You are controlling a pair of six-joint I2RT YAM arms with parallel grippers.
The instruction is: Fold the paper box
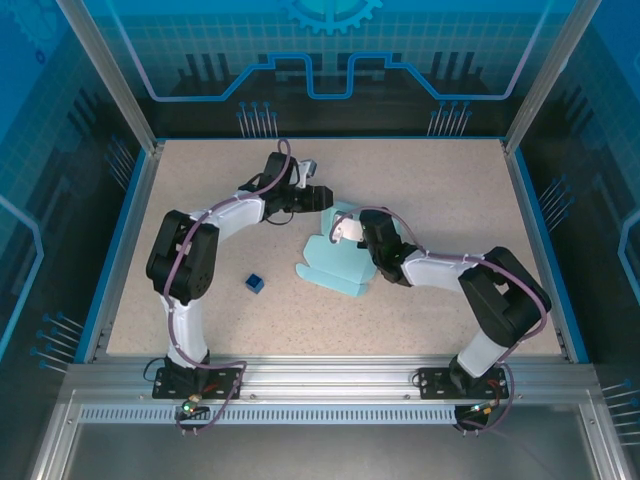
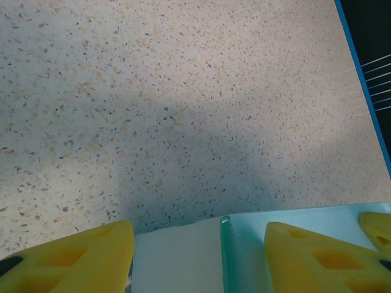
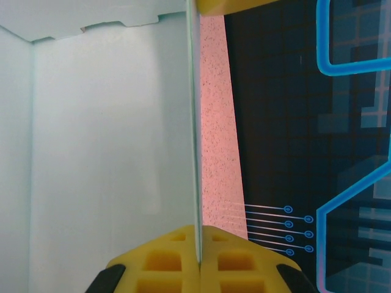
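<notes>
I'm watching the right gripper (image 3: 198,244) pinching a thin upright wall of the paper box (image 1: 335,262), fingers pressed tight on it. The left gripper (image 2: 197,235) is sitting spread, with another card edge running between its fingers. I'm worrying that if both start tugging against each other, the card is going to crease or tear. The speckled table (image 1: 450,190) ahead of the left fingers is looking matte and grainy. Blue-lit panels are walling everything in.
</notes>
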